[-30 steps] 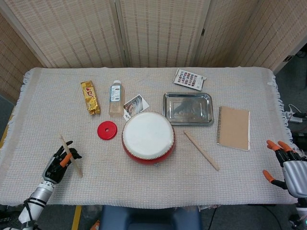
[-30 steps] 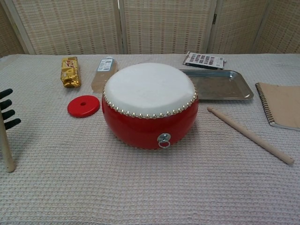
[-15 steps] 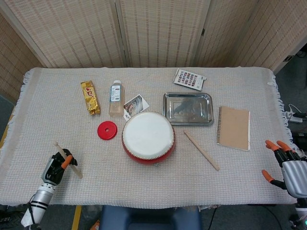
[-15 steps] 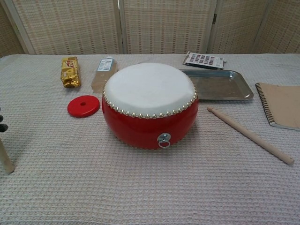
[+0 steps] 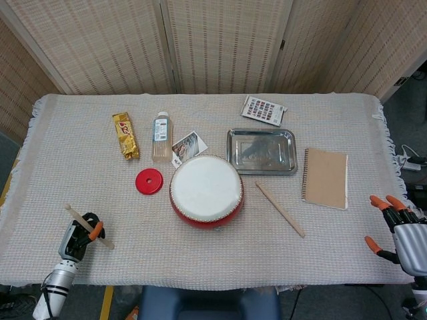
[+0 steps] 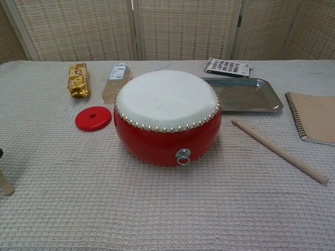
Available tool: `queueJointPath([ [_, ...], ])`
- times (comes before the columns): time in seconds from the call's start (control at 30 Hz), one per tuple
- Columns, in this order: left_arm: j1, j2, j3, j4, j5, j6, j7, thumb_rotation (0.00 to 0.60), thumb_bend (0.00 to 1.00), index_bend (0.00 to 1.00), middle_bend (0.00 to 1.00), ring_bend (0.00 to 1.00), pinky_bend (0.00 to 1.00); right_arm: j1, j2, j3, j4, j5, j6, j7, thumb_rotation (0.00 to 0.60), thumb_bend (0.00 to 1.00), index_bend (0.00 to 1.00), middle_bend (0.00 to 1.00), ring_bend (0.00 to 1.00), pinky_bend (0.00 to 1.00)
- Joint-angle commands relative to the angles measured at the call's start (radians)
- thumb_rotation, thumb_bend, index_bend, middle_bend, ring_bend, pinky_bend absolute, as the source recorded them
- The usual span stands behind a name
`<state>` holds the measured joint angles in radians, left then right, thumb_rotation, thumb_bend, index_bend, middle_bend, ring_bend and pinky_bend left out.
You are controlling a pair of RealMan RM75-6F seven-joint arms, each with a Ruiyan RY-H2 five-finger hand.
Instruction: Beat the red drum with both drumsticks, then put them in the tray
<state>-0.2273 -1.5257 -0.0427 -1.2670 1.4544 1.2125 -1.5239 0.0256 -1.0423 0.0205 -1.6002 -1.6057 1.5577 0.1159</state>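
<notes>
One stick (image 5: 89, 227) is gripped in the left hand (image 5: 79, 237) at the table's seven o'clock, the other stick (image 5: 280, 209) lies untouched at the drum's (image 5: 205, 189) three o'clock, the right hand (image 5: 399, 230) spread empty, so beating and the tray (image 5: 261, 151) remain.

There is one red drum (image 5: 206, 191) and there are two drumsticks (image 5: 279, 209), one lying loose, the other (image 5: 89, 227) in a hand. One metal tray (image 5: 261, 167), one spiral notebook (image 5: 325, 177), one red disc (image 5: 149, 181), one small bottle (image 5: 161, 136), one gold snack bar (image 5: 125, 135), one photo card (image 5: 189, 147) and one colour swatch card (image 5: 263, 110) lie on one table (image 5: 80, 173).
</notes>
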Motion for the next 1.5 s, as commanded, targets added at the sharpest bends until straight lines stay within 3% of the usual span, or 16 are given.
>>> queueJointPath([
  [0.03,0.004,-0.009,0.007,0.009,0.004,0.000,0.010,0.600,0.40,0.72,0.79,0.71,0.65,-0.001,-0.001,-0.001,0.001,0.000,0.001,0.001,0.600,0.17,0.15,0.22,0.08,0.25],
  [0.83,0.038,-0.112,0.038,0.098,0.041,0.045,0.094,0.600,0.40,0.78,0.84,0.75,0.70,-0.014,0.001,0.000,-0.001,0.001,0.020,-0.003,0.600,0.17,0.15,0.22,0.08,0.25],
  [1.23,0.045,-0.110,0.048,0.082,0.074,0.093,0.110,0.600,0.30,0.77,0.82,0.75,0.70,-0.011,0.001,0.002,-0.008,-0.003,0.018,-0.012,0.600,0.17,0.15,0.22,0.08,0.25],
  [1.5,0.054,-0.128,0.049,0.103,0.064,0.098,0.142,0.600,0.30,0.86,0.91,0.82,0.84,-0.012,0.004,0.004,-0.010,-0.006,0.025,-0.015,0.600,0.17,0.15,0.22,0.08,0.25],
])
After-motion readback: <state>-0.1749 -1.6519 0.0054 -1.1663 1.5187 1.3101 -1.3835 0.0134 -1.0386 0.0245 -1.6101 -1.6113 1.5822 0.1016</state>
